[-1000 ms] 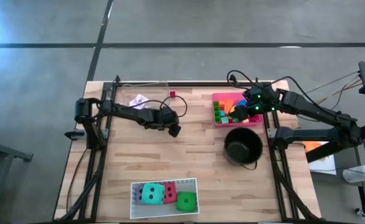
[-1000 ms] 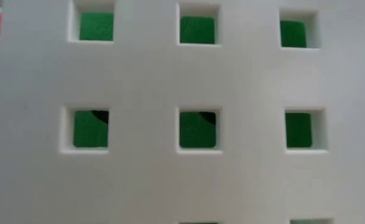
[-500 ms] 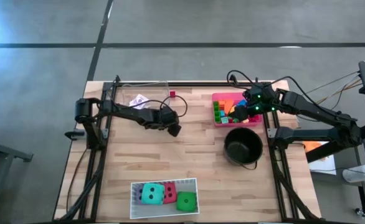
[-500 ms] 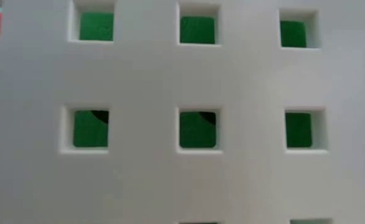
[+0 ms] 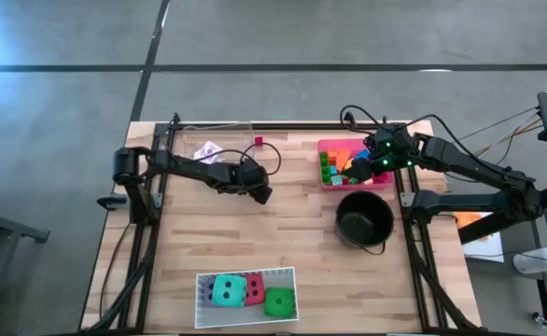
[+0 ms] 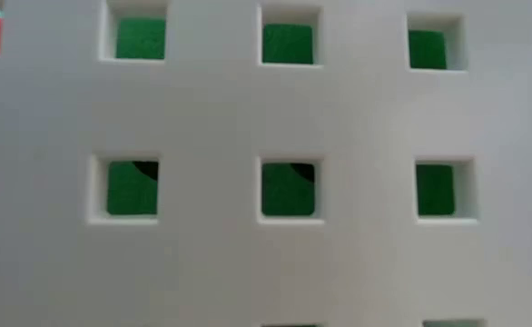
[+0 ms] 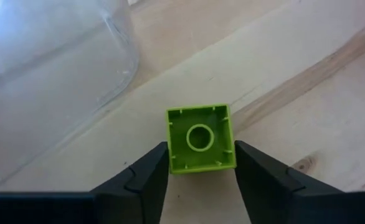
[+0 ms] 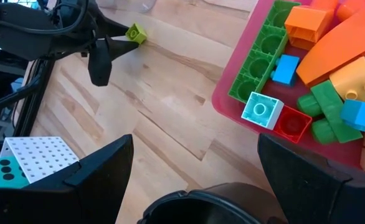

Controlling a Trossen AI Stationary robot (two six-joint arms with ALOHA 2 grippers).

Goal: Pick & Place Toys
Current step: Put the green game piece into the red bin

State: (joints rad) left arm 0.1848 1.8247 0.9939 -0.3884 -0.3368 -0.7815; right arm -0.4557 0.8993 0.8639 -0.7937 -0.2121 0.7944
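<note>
A lime-green plastic block (image 7: pixel 200 138) lies on the wooden table beside the clear tray (image 7: pixel 52 68), its hollow underside turned up toward the wrist camera. My left gripper (image 7: pixel 201 165) is shut on it left of the table's middle (image 5: pixel 262 194); the right wrist view shows the block (image 8: pixel 136 33) at its tips. My right gripper (image 8: pixel 195 177) hangs open over the pink tray (image 8: pixel 232 118) of blocks. Teal (image 5: pixel 226 290), red (image 5: pixel 253 289) and green (image 5: pixel 278 301) dice sit in the white tray (image 5: pixel 245 273). My left gripper pinches the lime-green block by two opposite side walls (image 7: pixel 172 149), one finger on each. The fingers (image 7: pixel 151 174) slant down from the table's left side. The block rests on the table with its open underside facing up along the fingers.
A card (image 5: pixel 207 149) lies in the clear tray (image 5: pixel 208 131) at the far left, and a small red block (image 5: pixel 258 142) sits just beside it. The low view is filled by the white tray's perforated wall (image 6: pixel 266 118). Bare wood lies in the table's middle.
</note>
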